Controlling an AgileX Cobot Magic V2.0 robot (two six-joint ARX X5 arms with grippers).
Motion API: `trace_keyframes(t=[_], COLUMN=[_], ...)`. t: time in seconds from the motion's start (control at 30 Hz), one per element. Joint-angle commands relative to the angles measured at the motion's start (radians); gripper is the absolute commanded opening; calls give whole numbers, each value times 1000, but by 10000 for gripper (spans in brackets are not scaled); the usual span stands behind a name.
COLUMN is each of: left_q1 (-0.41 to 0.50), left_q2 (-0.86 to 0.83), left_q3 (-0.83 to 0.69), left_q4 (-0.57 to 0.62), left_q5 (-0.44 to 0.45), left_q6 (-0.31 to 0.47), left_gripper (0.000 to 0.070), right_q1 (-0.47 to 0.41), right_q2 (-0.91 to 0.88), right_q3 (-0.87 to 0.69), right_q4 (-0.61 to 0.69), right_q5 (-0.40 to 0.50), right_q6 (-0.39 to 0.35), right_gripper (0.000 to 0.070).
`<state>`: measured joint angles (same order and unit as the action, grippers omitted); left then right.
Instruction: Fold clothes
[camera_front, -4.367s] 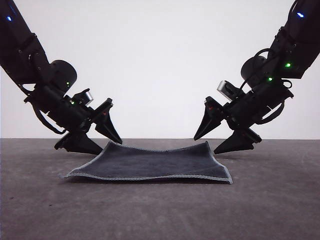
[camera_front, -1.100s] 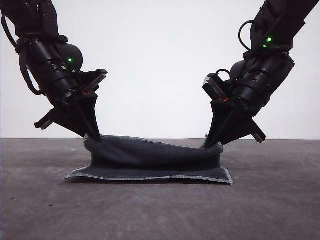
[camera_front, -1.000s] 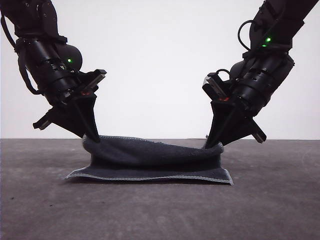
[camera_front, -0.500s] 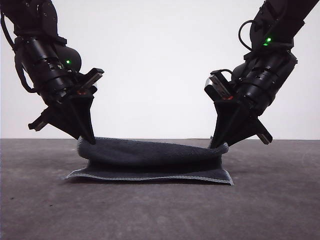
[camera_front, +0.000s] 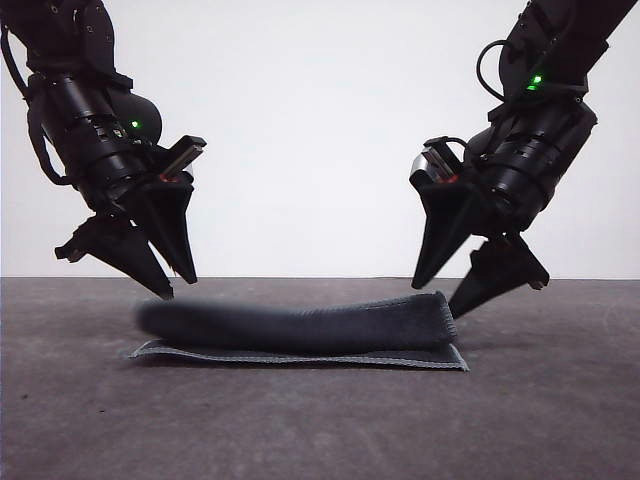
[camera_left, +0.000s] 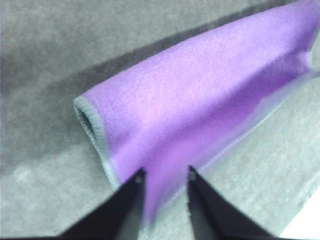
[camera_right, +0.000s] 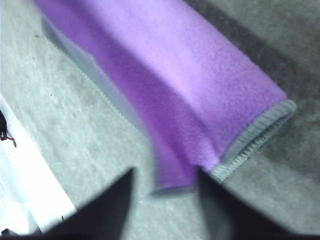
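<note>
Grey, mottled worktop (camera_front: 320, 420) fills the lower part of the front view, with a plain white wall behind it. At lower centre lies the cloth (camera_front: 300, 328), folded over on itself into a long soft roll, its light stitched edge flat on the worktop along the near side; its left end is blurred. Both wrist views show its upper face as bright purple (camera_left: 200, 100) (camera_right: 165, 95).

From the upper left corner the left arm slopes down and inward, its left pincer (camera_front: 178, 283) hanging just above the cloth's left end, tips parted and holding nothing. From the upper right the right arm leans down the same way; the right pincer (camera_front: 435, 299) has its tips spread apart just above the cloth's right end, also empty.
</note>
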<state>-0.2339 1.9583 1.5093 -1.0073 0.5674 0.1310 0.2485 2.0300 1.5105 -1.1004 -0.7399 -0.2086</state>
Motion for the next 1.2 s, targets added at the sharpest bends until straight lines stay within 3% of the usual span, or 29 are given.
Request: trace_keyframes(t=[0.0, 0.2, 0.27, 0.37, 0.4, 0.47, 0.63, 0.77, 1.0, 1.17], left_q1=[-4, -4, -2, 2, 4, 5, 5, 5, 5, 4], left_q2=[9, 9, 9, 9, 9, 8, 7, -10, -110, -215], left_q3=[19, 19, 19, 19, 19, 19, 19, 19, 19, 19], left_q4=[-3, 12, 25, 45, 51, 60, 76, 96, 139, 103], left_q5=[2, 2, 3, 3, 2, 2, -10, -69, -293, -317], left_q6=[10, 11, 11, 16, 18, 30, 36, 35, 5, 4], left_gripper=[205, 203, 202, 157, 105, 0, 4, 4, 4, 4], right_q1=[4, -2, -7, -17, -20, -29, -47, -56, -55, -34], right_q2=[10, 10, 10, 8, 8, 2, -29, -77, -185, -285], right_q3=[22, 22, 22, 22, 22, 22, 22, 22, 21, 19], right_q4=[-4, 28, 46, 71, 77, 88, 140, 173, 208, 174], right_q5=[-4, -4, -4, -4, -3, 0, 11, 36, 173, 303], right_q6=[-13, -16, -17, -21, -26, -40, -38, -36, -31, -28], right_gripper=[390, 389, 353, 144, 62, 0, 0, 0, 0, 0])
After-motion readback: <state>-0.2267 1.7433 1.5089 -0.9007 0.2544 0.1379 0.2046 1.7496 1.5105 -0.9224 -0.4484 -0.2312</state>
